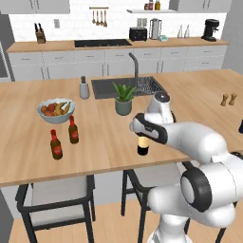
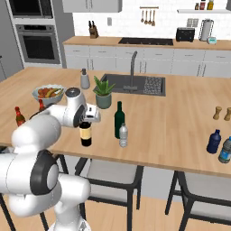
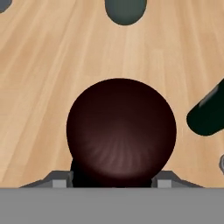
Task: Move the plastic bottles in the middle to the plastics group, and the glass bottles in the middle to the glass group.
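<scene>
Left base view, on the wooden island counter (image 1: 199,95): gripper (image 1: 142,137) down over the top of one near-black wine bottle (image 1: 142,146), near the counter's front edge, in front of and slightly right of the single potted plant (image 1: 124,99). Left of the plant, two small brown red-labelled bottles (image 1: 56,144) (image 1: 73,130) upright and close together, with one fruit bowl (image 1: 56,111) just behind them. Behind and left of the plant, one grey dispenser (image 1: 84,88); far right of the plant, two small mills (image 1: 224,99) (image 1: 232,98) side by side. Right base view: same wine bottle upright, cream label showing, in front of the plant and a little to its left, with the hand clamped over its upper part. In front and to the right of the plant, one plain dark green bottle (image 2: 118,118), and touching or just in front of it one short clear plastic bottle (image 2: 123,135), both upright and well apart from the held bottle. Far right of the plant, near the front edge, two blue bottles (image 2: 213,141) (image 2: 224,150) together. Hand view, looking straight down: round dark top of the wine bottle between the two finger tips (image 3: 59,180), both pressed against its sides in a closed grip. Plant pot at the top edge, green bottle at the right edge.
</scene>
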